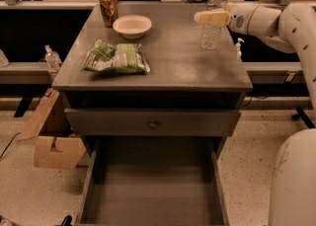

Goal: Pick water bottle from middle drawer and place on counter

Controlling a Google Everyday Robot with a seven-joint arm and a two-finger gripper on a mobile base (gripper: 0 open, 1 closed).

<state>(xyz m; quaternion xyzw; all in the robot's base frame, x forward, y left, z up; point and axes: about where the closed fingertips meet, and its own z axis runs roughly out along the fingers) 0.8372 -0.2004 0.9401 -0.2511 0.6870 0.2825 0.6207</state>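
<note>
The water bottle [211, 35], clear with a white cap, stands upright on the grey counter [168, 62] near its back right corner. My gripper [205, 18] comes in from the right on a white arm and sits at the bottle's upper body, crossing in front of it. The middle drawer [153, 195] is pulled out wide below the cabinet, and its bare grey floor holds nothing.
A green snack bag [116, 58], a white bowl [132, 25] and a soda can [108, 8] are on the counter's left and back. A shut drawer front with a round knob [152, 123] is above the open drawer. Cardboard [52, 146] lies on the floor left.
</note>
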